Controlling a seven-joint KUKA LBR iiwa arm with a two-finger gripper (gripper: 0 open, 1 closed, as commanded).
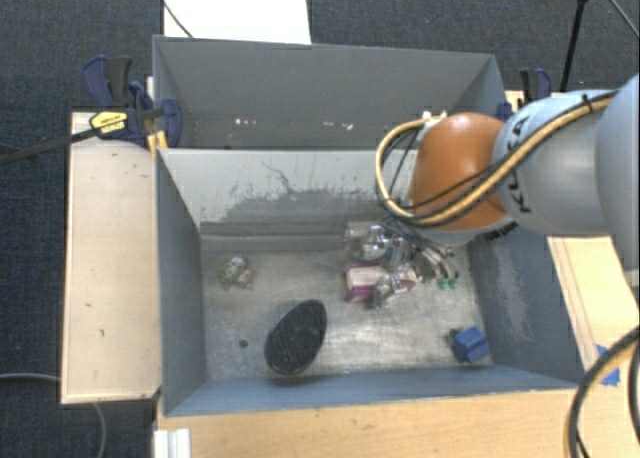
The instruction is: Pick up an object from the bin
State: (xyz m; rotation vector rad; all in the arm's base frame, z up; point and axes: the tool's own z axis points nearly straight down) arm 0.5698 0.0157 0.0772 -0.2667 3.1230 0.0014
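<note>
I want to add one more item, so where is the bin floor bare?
Bare floor lies along the near wall between the black oval thing and the blue piece, and between the small pale thing and the purple block. It is crowded around the gripper, by that block.

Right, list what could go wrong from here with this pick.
1. The pincer is down at the purple block. A firm hold is not visible, so the block may slip out or get shoved aside.
2. A small green piece lies close beside it, near the wrist, and could be knocked or dragged along.
</note>
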